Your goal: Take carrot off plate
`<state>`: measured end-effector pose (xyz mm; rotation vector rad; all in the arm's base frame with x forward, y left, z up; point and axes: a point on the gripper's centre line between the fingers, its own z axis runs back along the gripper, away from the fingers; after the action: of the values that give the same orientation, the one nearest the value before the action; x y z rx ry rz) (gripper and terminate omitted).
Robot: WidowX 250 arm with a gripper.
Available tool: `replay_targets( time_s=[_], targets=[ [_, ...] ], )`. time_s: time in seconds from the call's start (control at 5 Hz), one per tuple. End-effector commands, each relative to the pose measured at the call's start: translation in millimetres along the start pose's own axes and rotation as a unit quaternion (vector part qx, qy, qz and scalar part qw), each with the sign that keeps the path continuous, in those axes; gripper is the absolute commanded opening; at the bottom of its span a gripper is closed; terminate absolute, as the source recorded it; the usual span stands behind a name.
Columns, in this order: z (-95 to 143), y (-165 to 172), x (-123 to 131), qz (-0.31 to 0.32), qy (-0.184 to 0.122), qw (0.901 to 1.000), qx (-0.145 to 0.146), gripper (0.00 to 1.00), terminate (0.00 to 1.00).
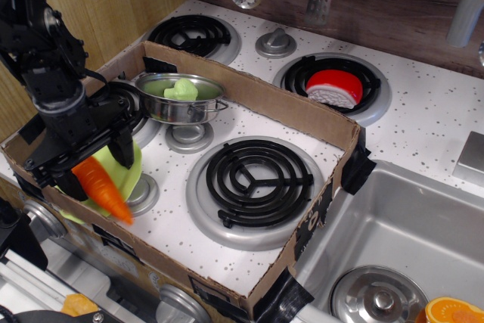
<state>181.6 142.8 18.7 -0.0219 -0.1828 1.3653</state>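
Observation:
The orange toy carrot [106, 190] is tilted, tip down to the right, its upper end in my gripper [92, 171]. Its green top is hidden behind the fingers. The carrot is over the lime-green plate [127, 170], which lies at the front-left corner inside the cardboard box. Whether the tip touches the plate I cannot tell. Much of the plate is hidden by my arm and the carrot. My gripper is open around the carrot.
A cardboard box wall [249, 92] rings the stove top. A steel bowl [180, 100] with a green piece in it stands behind the plate. A black burner [253, 175] lies in the middle. A red and white toy [333, 87] sits on the back right burner. A sink [401, 247] is at right.

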Motion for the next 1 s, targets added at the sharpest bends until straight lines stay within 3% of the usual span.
replay_targets(
  time_s=[0.0,0.2,0.4,0.8],
  targets=[
    [-1.8,3.1,-4.7,0.012,-0.026,0.9989,-0.037,1.00,0.00],
    [-0.3,0.4,-1.8,0.008,-0.029,0.9990,-0.034,0.00,0.00],
    [10.7,-6.7,-0.1,-0.005,-0.031,0.9992,-0.025,0.00,0.00],
    [64.0,-59.4,-8.0,-0.009,-0.031,0.9993,0.017,0.00,0.00]
  ],
)
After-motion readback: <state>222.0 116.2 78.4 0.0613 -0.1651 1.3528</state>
